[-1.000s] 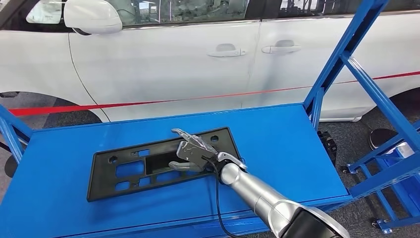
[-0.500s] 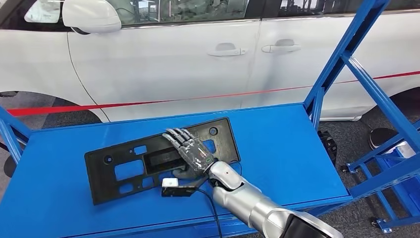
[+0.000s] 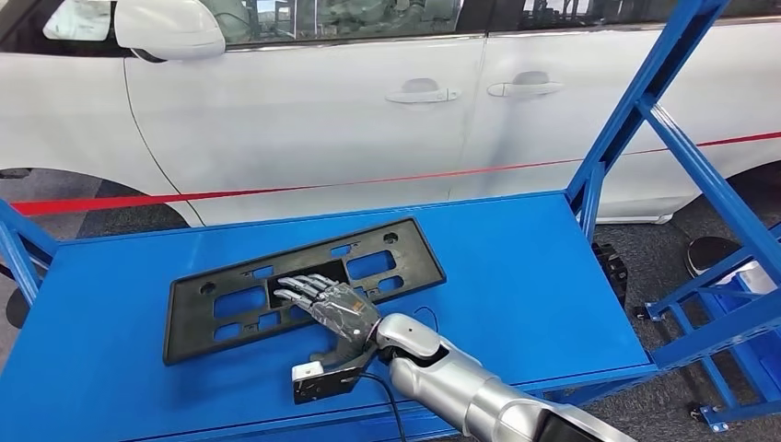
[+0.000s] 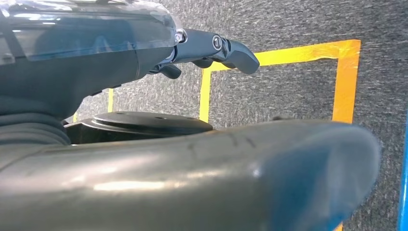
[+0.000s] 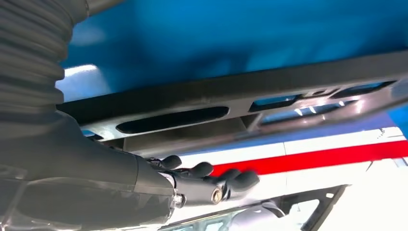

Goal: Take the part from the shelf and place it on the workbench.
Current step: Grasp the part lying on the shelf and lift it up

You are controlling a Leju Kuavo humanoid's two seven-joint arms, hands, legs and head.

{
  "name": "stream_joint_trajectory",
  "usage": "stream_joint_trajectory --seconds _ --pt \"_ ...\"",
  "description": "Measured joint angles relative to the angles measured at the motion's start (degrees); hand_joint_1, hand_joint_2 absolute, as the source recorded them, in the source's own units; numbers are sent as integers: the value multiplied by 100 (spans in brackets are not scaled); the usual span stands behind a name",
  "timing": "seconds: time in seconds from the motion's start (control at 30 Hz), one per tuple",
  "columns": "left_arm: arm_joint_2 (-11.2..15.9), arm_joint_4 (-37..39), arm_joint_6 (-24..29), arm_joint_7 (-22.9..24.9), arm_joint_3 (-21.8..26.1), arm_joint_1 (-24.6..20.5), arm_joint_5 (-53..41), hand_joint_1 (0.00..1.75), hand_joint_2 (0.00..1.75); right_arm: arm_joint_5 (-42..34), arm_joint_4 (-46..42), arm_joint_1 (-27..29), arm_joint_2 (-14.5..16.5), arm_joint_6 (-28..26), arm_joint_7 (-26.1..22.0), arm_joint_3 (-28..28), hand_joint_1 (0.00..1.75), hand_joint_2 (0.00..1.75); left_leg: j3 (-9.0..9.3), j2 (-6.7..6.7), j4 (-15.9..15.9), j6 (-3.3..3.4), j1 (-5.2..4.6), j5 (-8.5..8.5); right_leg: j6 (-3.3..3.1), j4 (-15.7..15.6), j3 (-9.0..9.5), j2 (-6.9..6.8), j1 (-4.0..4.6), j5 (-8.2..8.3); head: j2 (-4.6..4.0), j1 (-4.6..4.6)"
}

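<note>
Black part (image 3: 304, 287) flat on blue surface (image 3: 516, 276), right robot hand (image 3: 333, 310) over its near edge.
Left to right: left robot hand (image 4: 211, 48) hanging above grey floor (image 4: 288, 96) with yellow tape (image 4: 344, 82), fingers extended, holding nothing. Part lying lengthwise across the surface, cut-outs showing blue beneath. Right robot hand spread flat, palm down, fingers apart and pointing left over the part's lower middle, gripping nothing; silver forearm (image 3: 442, 382) reaching in from lower right. White car (image 3: 368, 110) behind.

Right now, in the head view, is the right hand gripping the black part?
No, the right hand hovers with fingers spread apart over the black part, which lies flat on the blue workbench.
</note>
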Motion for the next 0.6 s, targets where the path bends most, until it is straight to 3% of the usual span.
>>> stream_joint_trajectory --seconds 0.43,0.6 --pt "2 0 1 -49 -25 -6 142 0 0 604 -1859 201 -541 404 449 -119 0 175 -29 -2 3 3 -2 1 1 0 -27 -2 -3 -1 0 0" --pt "2 0 0 -64 -87 -13 155 0 0 832 -2225 443 -671 290 621 -126 0 175 -35 -2 2 3 -2 1 1 0 -33 -2 -3 -1 0 0"
